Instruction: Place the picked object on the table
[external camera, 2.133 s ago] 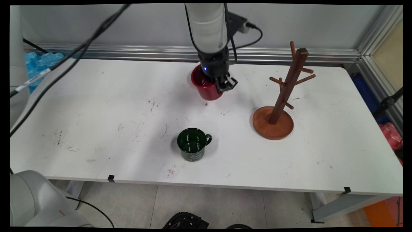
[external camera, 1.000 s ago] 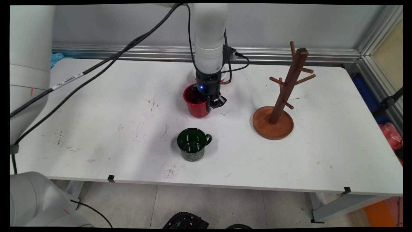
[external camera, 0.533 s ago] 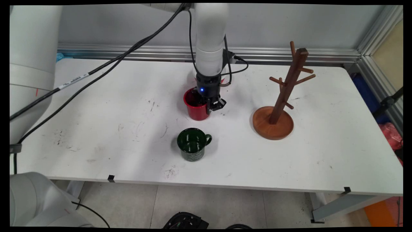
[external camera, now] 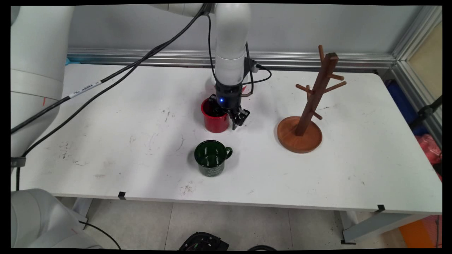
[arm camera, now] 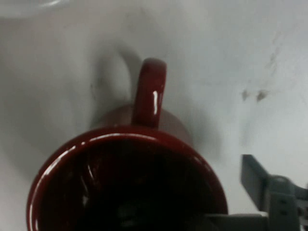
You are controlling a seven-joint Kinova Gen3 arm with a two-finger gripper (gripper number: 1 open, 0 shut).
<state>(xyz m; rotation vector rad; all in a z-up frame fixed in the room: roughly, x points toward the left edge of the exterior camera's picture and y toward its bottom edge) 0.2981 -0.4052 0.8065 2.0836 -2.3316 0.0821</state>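
Gripper: the black two-finger gripper points straight down at the right side of the glossy red enamel mug, low, just above the white table.
Claw: spread, by the look of it. In the hand view one grey finger stands outside the mug wall with bare table between them. The other finger is lost in the mug's dark inside, so take that as likely, not certain.
Red mug: upright on the table near its middle, mouth up. Its looped handle points away from the gripper's linkage in the hand view.
Neighbours: a dark green enamel mug stands upright nearer the camera, well apart. The brown wooden mug tree with pegs on a round base stands off to the right.
Handling: thin rim, slick wall. I judge a pinch across the rim wants both pads square and the hand vertical, or the mug tips.
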